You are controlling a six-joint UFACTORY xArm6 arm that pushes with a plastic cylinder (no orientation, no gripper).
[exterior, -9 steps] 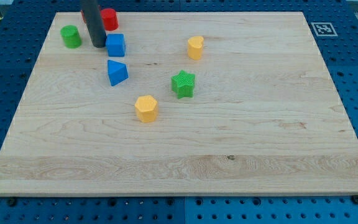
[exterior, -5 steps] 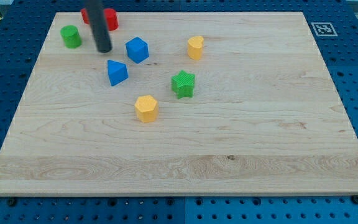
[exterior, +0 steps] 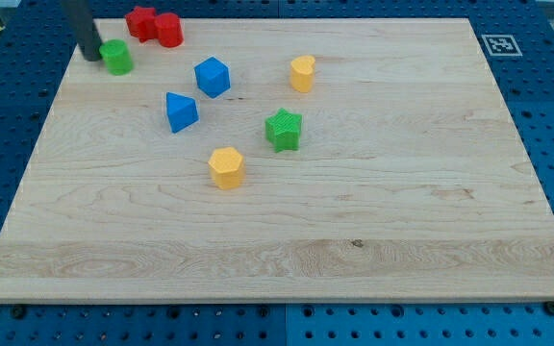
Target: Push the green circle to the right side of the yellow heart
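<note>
Camera view shows the task barely begun: the green circle (exterior: pixel 116 57) sits far out at about ten o'clock on the counter (exterior: pixel 373 240), well apart from the yellow heart (exterior: pixel 302 73), which lies near twelve o'clock, a little right of centre. My tip (exterior: pixel 90 56) stands just at the circle's nine o'clock side, touching it or nearly so; there is no claw on this arm, only the rod, so nothing opens or closes. From that side a push toward three o'clock looks like the sensible line, and nearly the whole journey is left, ending past the heart on its three o'clock side. On the way lie a blue cube (exterior: pixel 212 76) and, lower, a blue triangular block (exterior: pixel 180 111); two red blocks (exterior: pixel 156 25) sit close together just beyond the circle at its one o'clock. A green star (exterior: pixel 284 130) and a yellow hexagon (exterior: pixel 226 166) rest nearer the middle. The counter is pale wood on a blue perforated bench (exterior: pixel 8 115), with a printed marker (exterior: pixel 497 44) at its two o'clock corner.
</note>
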